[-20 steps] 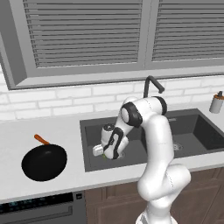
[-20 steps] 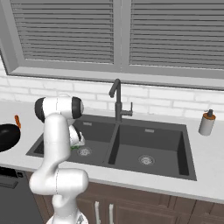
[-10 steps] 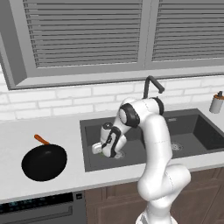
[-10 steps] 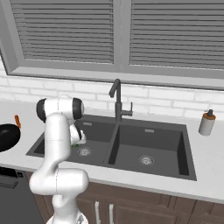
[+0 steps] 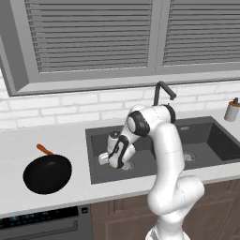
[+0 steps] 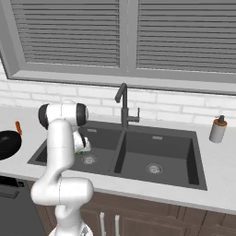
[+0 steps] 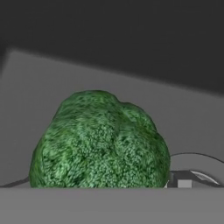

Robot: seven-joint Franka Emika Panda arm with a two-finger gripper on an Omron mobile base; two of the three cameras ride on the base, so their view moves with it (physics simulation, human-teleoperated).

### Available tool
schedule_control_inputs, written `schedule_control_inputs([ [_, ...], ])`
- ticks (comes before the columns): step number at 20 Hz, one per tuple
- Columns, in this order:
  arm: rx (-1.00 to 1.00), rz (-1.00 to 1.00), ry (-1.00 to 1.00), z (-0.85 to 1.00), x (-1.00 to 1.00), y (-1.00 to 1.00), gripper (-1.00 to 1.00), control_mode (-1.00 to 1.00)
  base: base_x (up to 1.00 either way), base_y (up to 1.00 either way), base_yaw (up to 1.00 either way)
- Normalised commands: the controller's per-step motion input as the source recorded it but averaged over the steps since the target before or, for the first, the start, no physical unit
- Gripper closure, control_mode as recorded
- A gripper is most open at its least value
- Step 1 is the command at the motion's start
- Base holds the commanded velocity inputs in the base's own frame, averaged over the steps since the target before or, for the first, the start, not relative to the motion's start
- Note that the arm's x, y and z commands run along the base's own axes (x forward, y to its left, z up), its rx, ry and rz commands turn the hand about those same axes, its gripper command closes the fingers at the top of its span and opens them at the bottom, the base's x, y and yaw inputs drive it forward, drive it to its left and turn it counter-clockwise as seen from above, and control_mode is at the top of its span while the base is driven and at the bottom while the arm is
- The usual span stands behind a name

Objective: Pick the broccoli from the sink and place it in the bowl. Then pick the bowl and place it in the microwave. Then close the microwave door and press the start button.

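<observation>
The sink (image 5: 206, 140) is the biggest thing here, a dark grey matte double basin set into a pale counter (image 5: 28, 140) under a white brick wall, with a black gooseneck faucet (image 5: 161, 91) rising behind the divider and round steel drains in the floors. On the counter to the left lies a flat black frying pan (image 5: 47, 173) with an orange handle, and at the far right stands a small soap bottle (image 5: 231, 109). The white arm folds down into the left basin, and its gripper (image 5: 108, 161) sits low over the basin floor beside the left drain (image 6: 88, 160). The broccoli (image 7: 100, 142) lies directly ahead of the gripper, close in, on the smooth grey floor of that basin, just beside the drain's curved rim; a sliver of green shows at the hand in the left base view. It is a rounded, bumpy, bright green crown with no clear long axis from here, so a straight closing approach looks adequate. Whether the fingers are spread or already pressing the floret I cannot tell, since their tips are hidden.
</observation>
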Motion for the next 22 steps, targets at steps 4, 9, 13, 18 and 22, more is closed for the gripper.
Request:
schedule_control_inputs([
  [4,0.0,0.0,-0.04,0.61,-0.78,0.0,1.0,-1.0,0.0,0.0,0.0],
  [9,0.0,0.0,-0.18,1.0,-0.85,0.0,1.0,-1.0,0.0,0.0,0.0],
  [13,0.0,0.0,-0.2,1.0,-0.86,0.0,1.0,-1.0,0.0,0.0,0.0],
  [18,0.0,0.0,-0.14,1.0,-0.77,0.0,1.0,-1.0,0.0,0.0,0.0],
  [22,0.04,0.0,-0.01,1.0,-0.43,0.0,1.0,-1.0,0.0,0.0,0.0],
])
